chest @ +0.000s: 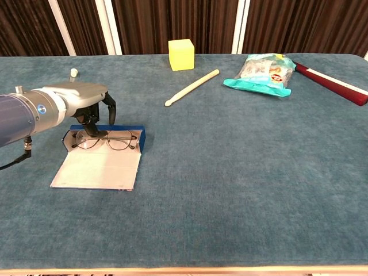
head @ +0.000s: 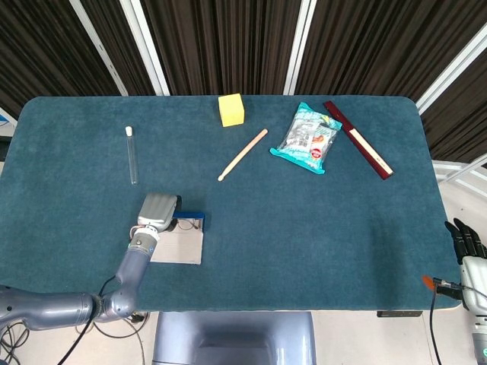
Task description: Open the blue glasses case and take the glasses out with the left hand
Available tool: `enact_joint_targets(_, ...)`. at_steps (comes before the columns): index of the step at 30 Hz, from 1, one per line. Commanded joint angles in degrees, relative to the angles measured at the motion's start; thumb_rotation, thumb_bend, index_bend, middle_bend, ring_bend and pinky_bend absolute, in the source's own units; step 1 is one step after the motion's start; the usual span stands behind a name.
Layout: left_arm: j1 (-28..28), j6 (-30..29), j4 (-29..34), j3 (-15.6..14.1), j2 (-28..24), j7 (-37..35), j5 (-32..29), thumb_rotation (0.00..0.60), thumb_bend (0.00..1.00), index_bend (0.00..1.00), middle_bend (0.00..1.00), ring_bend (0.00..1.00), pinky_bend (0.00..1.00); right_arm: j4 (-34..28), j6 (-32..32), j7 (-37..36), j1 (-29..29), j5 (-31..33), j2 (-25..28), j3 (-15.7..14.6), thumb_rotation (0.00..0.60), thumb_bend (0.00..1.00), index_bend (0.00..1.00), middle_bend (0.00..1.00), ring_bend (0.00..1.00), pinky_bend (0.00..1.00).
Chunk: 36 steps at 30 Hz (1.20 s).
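Left hand (chest: pixel 86 106) hovering fingers-down over the glasses (chest: pixel 107 140), grip hard to tell, blue glasses case (chest: pixel 100 158) lying open near the table's (head: pixel 304 220) left front, snack bag (chest: pixel 261 73) print too small to read, teal felt top, dark striped curtains (head: pixel 228 42) behind, right hand (head: pixel 466 242) off the right edge, fingers straight.

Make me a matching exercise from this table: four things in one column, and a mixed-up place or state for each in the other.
Things:
1. glasses
2. yellow block
3. snack bag
4. left hand

Places or states:
A. at the far edge of the table, near the middle
B. lying in the open blue case
C. between the wooden stick and the dark red bar
D. over the left end of the glasses, fingers pointing down

Pairs: 1-B, 2-A, 3-C, 4-D
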<state>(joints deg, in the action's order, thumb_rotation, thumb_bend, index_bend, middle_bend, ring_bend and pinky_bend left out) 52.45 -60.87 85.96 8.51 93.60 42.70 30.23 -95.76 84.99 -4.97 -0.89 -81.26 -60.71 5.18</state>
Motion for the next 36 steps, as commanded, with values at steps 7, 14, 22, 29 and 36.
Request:
enact_joint_targets(7,0.0,0.3,-0.7,0.5,0.5,0.1,-0.6,0.6,0.36,0.5,1.0,0.96,0.99,0.0,0.0,0.0,0.0,0.0,0.0,0.0,0.6,0.17,0.0,0.0,0.0,0.19)
enact_joint_targets(14,-0.2,-0.2,-0.9,0.6,0.7,0.0,-0.2,0.6,0.38,0.59,1.0,0.97,1.0,0.1,0.0,0.0,0.0,0.0,-0.1,0.0,0.6,0.17,0.0,0.0,0.0,0.19)
enact_joint_targets(22,-1.1,-2.5,-1.4,1.0,0.1,-0.1,0.8,0.6,0.38,0.61,1.0,0.97,1.0,0.0,0.1,0.0,0.0,-0.1,0.0,0.0,0.6,0.17,0.0,0.0,0.0,0.19)
enact_joint_targets(29,-1.7,-9.6,-4.5,-1.0,1.0,4.2,5.2,0.6,0.38,0.61,1.0,0.97,1.0,0.1,0.3,0.4,0.1,-0.2,-0.2,0.0,0.6,0.17,0.0,0.0,0.0,0.19)
enact_joint_targets(36,-3.4,-11.6,-7.8,-5.0,1.5,7.0,11.4,0.6,0.38,0.61,1.0,0.97,1.0,0.2,0.5,0.7,0.1,-0.3,-0.3,0.0,0.6,0.17,0.0,0.0,0.0,0.19)
